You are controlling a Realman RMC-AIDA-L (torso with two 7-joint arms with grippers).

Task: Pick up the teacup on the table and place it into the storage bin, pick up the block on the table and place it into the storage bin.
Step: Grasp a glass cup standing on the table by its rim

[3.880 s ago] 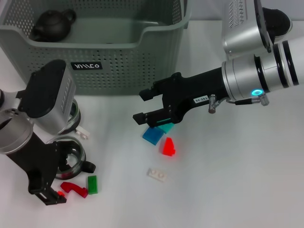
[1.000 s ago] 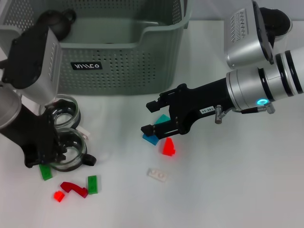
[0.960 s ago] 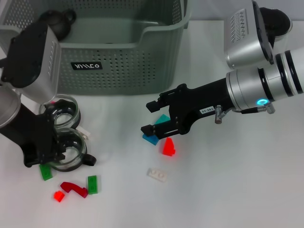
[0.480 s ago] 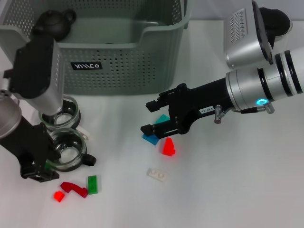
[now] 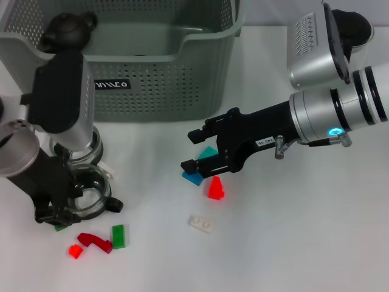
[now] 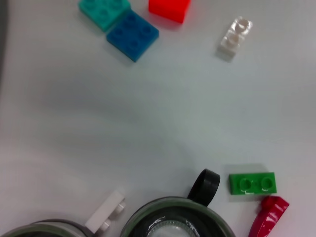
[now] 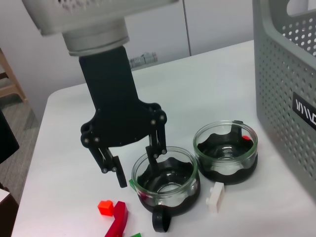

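Note:
Two glass teacups with black bases stand at the left of the table: the near teacup [image 5: 92,196] [image 7: 165,185] with a black handle, and a second teacup [image 5: 91,150] [image 7: 225,152] behind it. My left gripper [image 5: 59,207] [image 7: 138,164] is open and low over the near teacup, one finger inside the rim and one outside it. My right gripper [image 5: 189,150] hangs open just above a teal block [image 5: 210,152] [image 6: 103,10] and a blue block [image 5: 192,177] [image 6: 132,35]. A red block [image 5: 214,188] lies beside them. The grey-green storage bin [image 5: 158,79] stands behind.
A black teapot [image 5: 67,30] sits in the bin's left corner. Loose pieces lie about: a clear brick [image 5: 200,224], a green brick [image 5: 118,236], a curved red piece [image 5: 94,241], a small red cube [image 5: 75,250] and a white brick [image 5: 106,170] between the cups.
My left arm has swung in over the near teacup, and its gripper now straddles the cup's rim. The green piece beside the cup is mostly covered. The right arm has barely moved.

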